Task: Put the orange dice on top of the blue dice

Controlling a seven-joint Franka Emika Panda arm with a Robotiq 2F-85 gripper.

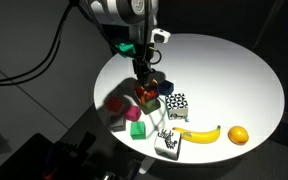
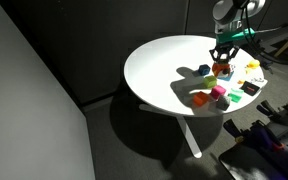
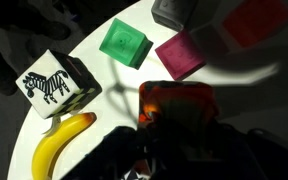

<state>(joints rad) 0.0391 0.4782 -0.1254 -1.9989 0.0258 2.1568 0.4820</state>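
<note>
Several small cubes crowd the round white table (image 1: 246,70) in an exterior view, and my gripper (image 1: 145,84) hangs above them with the orange dice (image 1: 146,94) at its tip. In an exterior view the blue dice (image 2: 204,70) sits on the table near the gripper, apart from it. On the wrist view the jaws are closed on the orange dice (it looms larger than the rest); beyond it lie a green cube (image 3: 124,43), a magenta cube (image 3: 179,55), a zebra-patterned cube (image 3: 52,85) and a banana (image 3: 64,148).
</note>
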